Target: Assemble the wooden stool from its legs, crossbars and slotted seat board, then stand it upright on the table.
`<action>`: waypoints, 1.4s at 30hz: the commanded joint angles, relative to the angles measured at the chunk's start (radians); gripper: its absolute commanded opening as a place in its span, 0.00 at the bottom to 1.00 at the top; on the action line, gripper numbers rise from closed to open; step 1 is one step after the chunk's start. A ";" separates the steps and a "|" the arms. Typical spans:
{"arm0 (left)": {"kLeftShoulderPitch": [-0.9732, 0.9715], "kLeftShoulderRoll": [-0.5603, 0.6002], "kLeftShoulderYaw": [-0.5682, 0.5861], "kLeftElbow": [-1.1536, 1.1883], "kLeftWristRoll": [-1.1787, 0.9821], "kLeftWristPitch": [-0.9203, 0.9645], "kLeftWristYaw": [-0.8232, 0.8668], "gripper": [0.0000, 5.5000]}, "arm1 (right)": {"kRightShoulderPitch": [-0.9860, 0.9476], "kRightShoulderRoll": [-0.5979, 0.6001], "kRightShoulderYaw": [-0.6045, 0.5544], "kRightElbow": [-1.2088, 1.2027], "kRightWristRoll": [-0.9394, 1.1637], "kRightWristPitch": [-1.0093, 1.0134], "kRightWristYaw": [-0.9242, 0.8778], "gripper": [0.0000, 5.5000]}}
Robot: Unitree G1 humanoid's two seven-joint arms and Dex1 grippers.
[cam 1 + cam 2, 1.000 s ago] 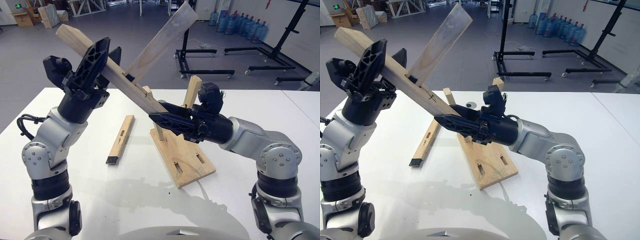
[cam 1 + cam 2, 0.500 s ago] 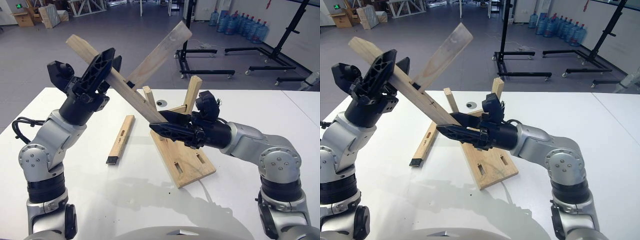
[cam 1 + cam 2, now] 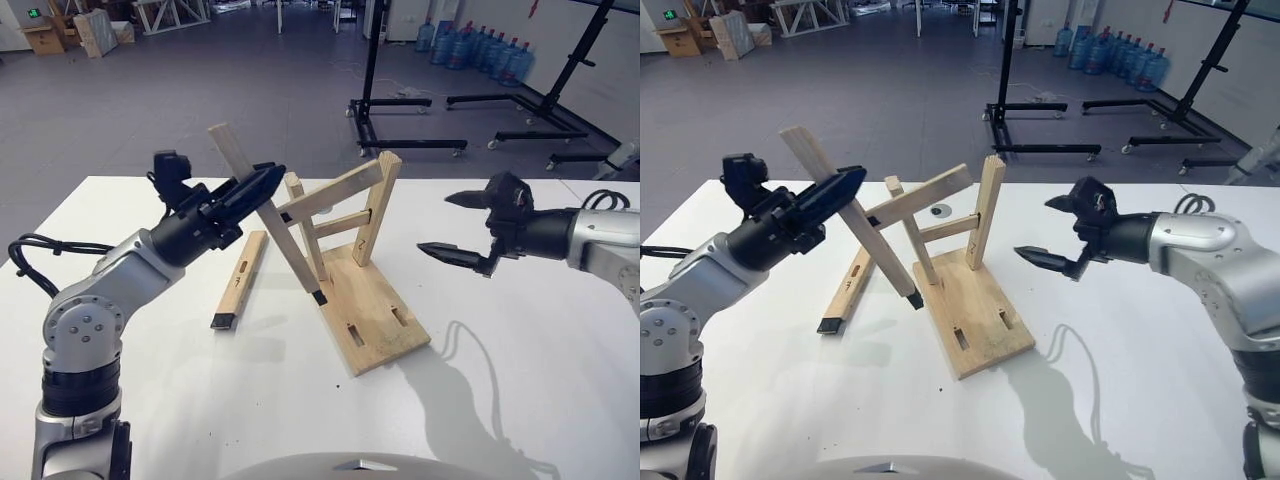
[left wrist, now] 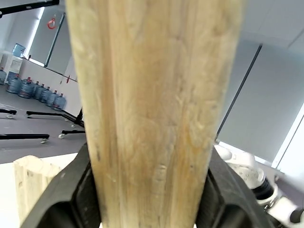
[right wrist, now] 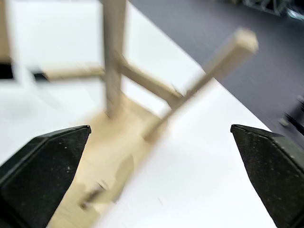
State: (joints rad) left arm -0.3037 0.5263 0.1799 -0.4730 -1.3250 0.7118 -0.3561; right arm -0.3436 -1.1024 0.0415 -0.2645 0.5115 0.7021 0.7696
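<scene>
one leg point(image 3: 293, 255), clenched in the left hand point(image 3: 272, 178), slants down toward the seat board point(image 3: 385, 312); right hand point(image 3: 435, 225) released, rightward.

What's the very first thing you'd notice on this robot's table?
A half-built stool sits mid-table: the seat board lies flat, with legs and crossbars sticking up at odd angles. The left gripper clamps a slanted leg beside them. The right gripper hangs wide open in the air to the right, touching nothing.
</scene>
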 commanded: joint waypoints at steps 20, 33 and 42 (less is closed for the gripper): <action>0.008 -0.049 -0.014 -0.022 0.152 -0.032 -0.054 0.38 | 0.128 0.333 0.376 0.161 -0.460 -0.185 0.102 0.98; -0.019 -0.033 0.037 0.029 0.036 0.002 -0.224 0.38 | 0.063 0.275 0.167 0.240 -0.442 -0.175 0.098 0.98; 0.012 -0.013 -0.226 0.227 0.398 -0.090 -0.557 0.38 | 0.060 0.353 0.182 0.217 -0.453 -0.159 0.084 0.98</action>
State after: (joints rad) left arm -0.2646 0.5008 -0.0100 -0.2834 -1.0082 0.6687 -0.8705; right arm -0.2635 -0.7601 0.2206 -0.0336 0.0606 0.5318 0.8538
